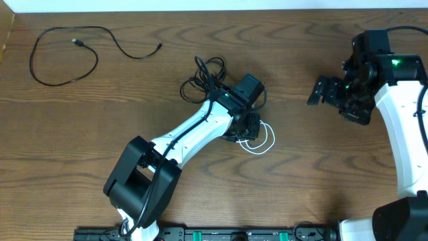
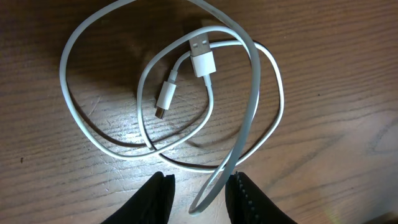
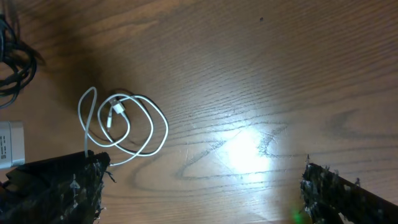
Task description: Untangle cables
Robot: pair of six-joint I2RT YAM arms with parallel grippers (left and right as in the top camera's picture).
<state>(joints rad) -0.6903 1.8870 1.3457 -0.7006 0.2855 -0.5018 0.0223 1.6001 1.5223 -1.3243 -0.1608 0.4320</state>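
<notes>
The left hand [image 2: 201, 180] had its fingers partly apart, straddling one strand of the white cable [image 2: 249, 93] coiled mid-frame on the desk [image 2: 336, 155]. A black tangle [image 1: 204, 80] lay just above it, and another black cable [image 1: 67, 53] sprawled upper left. The right hand [image 1: 328, 94] gaped wide and empty at far right.

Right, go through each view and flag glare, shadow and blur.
Overhead: even light, sharp, no strong glare on the brown wooden table. Left wrist: bright sheen on the wood under the coiled white cable, which casts soft shadows; black fingers lose detail at the bottom edge. Right wrist: strong hotspot washes out the grain mid-frame, top-left corner dark.
</notes>
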